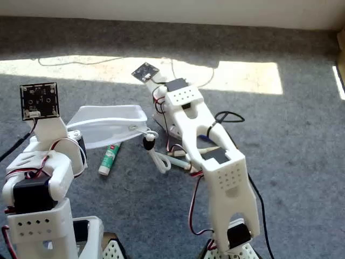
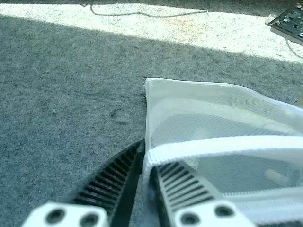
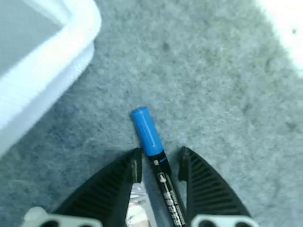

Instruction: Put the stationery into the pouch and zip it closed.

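My left fingers (image 2: 116, 177) clamp the mesh pouch (image 2: 213, 113) rim, likely keeping its mouth open. My right fingers (image 3: 118, 184) are spread, straddling the blue-capped marker (image 3: 147, 128) on the carpet (image 2: 71, 94) near the pouch, ready to grab.

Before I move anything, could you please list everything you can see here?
pouch: one, white mesh, on the carpet left of centre, its edge pinched by the left hand
marker: one, black with a blue cap, flat on the carpet between the right hand's fingers
glue stick: one, green and white, on the carpet beside the pouch, on the side nearer the arms' bases
cable: one, black, looping beside the right arm
carpet: one, grey, under everything, with a sunlit strip at the far side
left hand: one, black fingers, shut on the pouch's edge
right hand: one, black fingers, open around the marker
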Action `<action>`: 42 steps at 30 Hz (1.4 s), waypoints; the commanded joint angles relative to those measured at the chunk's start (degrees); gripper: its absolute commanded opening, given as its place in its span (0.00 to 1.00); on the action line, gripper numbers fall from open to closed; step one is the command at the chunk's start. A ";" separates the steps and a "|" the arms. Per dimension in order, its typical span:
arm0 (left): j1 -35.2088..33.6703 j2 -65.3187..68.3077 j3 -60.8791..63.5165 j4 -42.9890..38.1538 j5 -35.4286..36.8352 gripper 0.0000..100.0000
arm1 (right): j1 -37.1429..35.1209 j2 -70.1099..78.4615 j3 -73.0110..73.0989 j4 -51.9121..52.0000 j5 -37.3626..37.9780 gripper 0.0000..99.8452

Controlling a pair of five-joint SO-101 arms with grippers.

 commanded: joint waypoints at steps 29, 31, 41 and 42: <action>-0.31 0.04 -0.66 0.09 0.44 0.01 | 6.81 4.70 -14.02 10.59 6.95 0.01; -0.31 0.04 -0.75 0.00 0.44 0.01 | 7.52 4.79 -16.66 12.35 6.95 0.01; 0.92 0.31 -1.10 -0.35 0.62 0.01 | 9.19 4.62 -28.00 20.97 6.59 0.01; 1.63 0.40 -1.10 -0.62 0.62 0.01 | 9.27 4.62 -29.58 22.29 6.59 0.01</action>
